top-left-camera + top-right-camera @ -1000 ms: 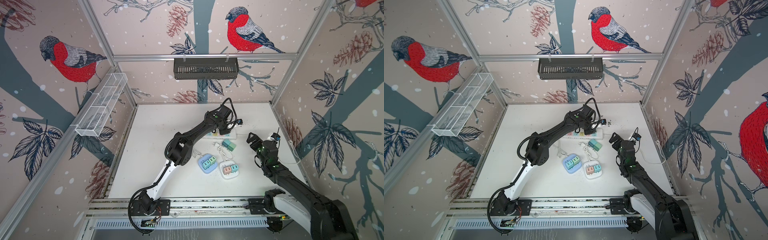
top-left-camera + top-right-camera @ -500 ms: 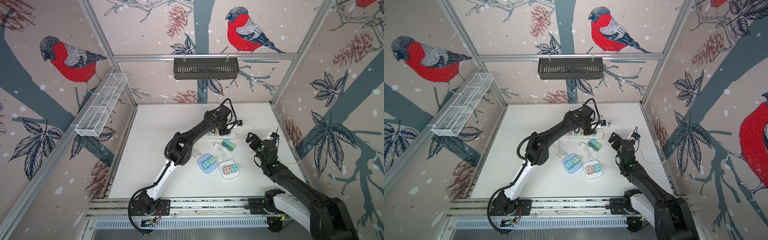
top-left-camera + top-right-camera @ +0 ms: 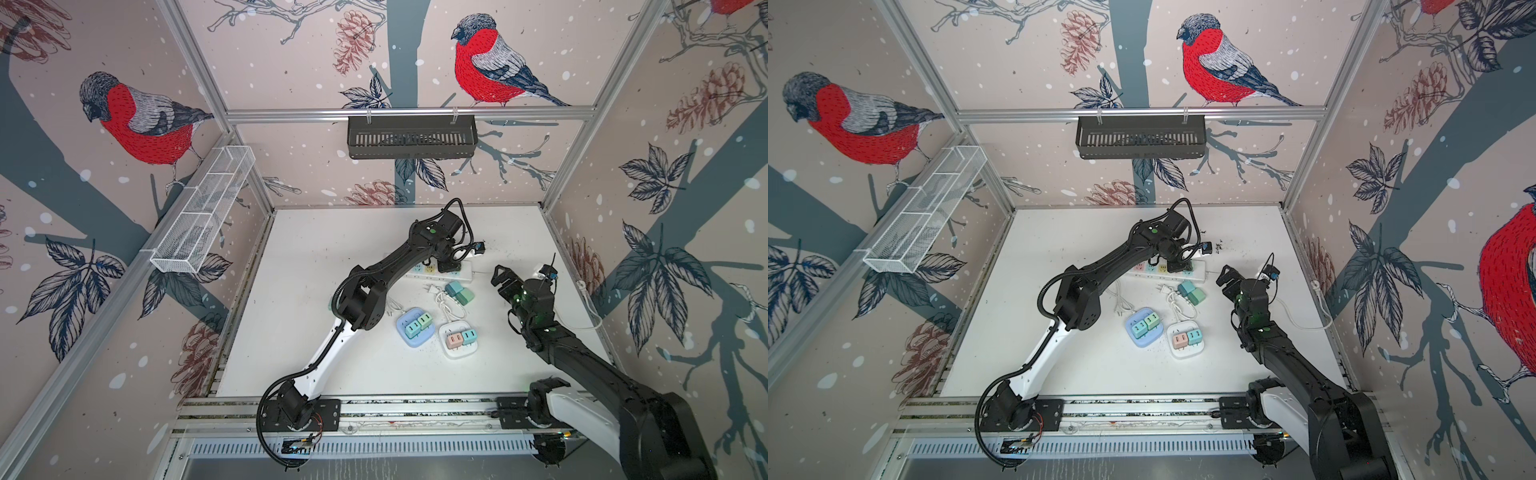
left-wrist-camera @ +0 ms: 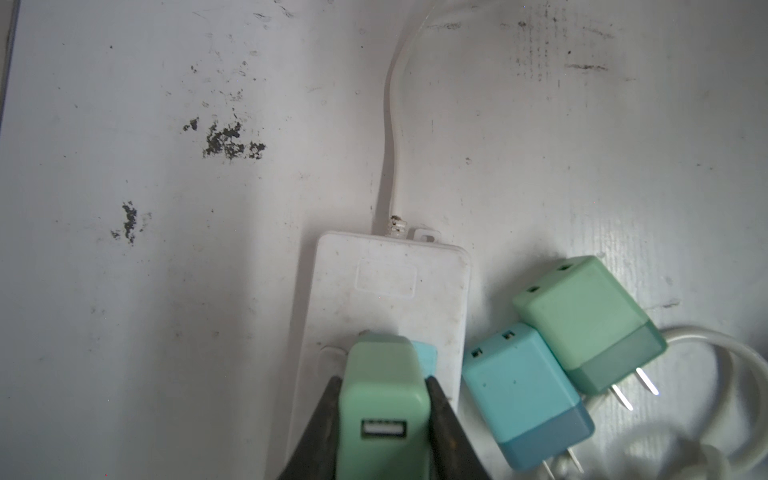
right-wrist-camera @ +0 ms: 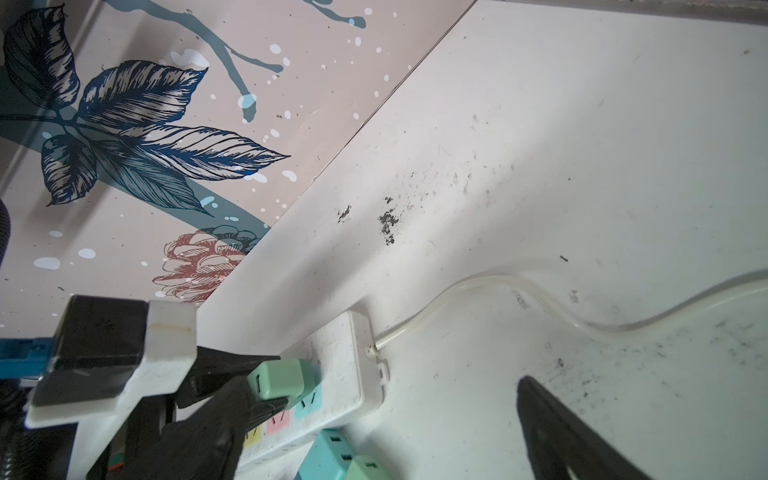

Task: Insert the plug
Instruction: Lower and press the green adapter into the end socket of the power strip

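White surface (image 3: 332,257) inside a bird-wallpaper booth, scuffed with dark specks. Power strip (image 4: 386,286) lies flat toward the back, and its cord (image 4: 388,124) leaves from the short end.

Left end effector (image 4: 383,384) is clamped tight on the green plug (image 4: 382,415), one finger on each side face, USB port facing the wrist camera. The plug stands on the strip at the teal socket (image 5: 308,402), the one closest to the cord end. Its long axis runs along the approach line of the end effector, roughly square to the strip's face. The prongs are hidden. In the right wrist view the plug's darker front band (image 5: 309,372) meets the strip face. Can't tell if it is fully seated or only touching.

Judgement: the push goes straight down along that axis, with no sideways offset needed. Any tilt could jam the prongs or skid the strip, since nothing is pinning it down.

Right end effector (image 3: 503,277) has its jaws spread wide and holds nothing. It hovers off the cord end of the strip, apart from it. The left arm is clearly the working one.

Spare blue charger (image 4: 523,395) and spare green charger (image 4: 582,324) lie on their sides just beside the strip, clear of the socket.
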Controlling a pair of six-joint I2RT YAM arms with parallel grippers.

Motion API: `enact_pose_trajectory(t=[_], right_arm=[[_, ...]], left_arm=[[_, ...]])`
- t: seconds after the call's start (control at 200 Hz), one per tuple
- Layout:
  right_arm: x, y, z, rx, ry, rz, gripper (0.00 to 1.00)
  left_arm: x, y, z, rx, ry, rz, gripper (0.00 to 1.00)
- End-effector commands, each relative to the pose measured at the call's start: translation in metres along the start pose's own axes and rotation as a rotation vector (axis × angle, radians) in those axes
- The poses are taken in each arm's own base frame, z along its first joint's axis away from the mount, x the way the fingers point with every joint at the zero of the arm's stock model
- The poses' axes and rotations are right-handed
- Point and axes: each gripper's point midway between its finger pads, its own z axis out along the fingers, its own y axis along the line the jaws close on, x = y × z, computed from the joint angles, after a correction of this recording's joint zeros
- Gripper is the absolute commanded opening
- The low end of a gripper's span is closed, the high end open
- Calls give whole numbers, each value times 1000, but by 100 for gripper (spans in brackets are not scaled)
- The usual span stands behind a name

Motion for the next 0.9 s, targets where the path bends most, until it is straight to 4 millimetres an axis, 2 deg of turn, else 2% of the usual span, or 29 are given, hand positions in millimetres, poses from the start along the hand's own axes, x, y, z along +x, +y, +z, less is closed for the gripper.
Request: enact_pose_trajectory(t=[0.0,0.12,0.275,0.395,0.6,0.856,0.866,0.891], right_arm=[[1,2,2,7,13,7,99],[4,1,3,8,27,13,99],[2,-3,3,31,13,29,99],[5,-11,2,53,7,67,99],[3,-8,0,50,13,54,99],[7,-3,3,28,43,37,99],[8,-2,3,27,46,36,99],[8,-1,3,21,49,32,99]], left_arm=[[18,-30,-7,126,72,-51,0],[15,-33,-11,139,62,-56,0],[21,-34,-10,158,68,-60,0],[31,-32,-2,162,88,-61,0],[51,-32,14,151,143,-33,0],[53,-32,19,145,151,-17,0],[53,-32,20,142,153,-16,2],[52,-29,20,127,156,-15,19]])
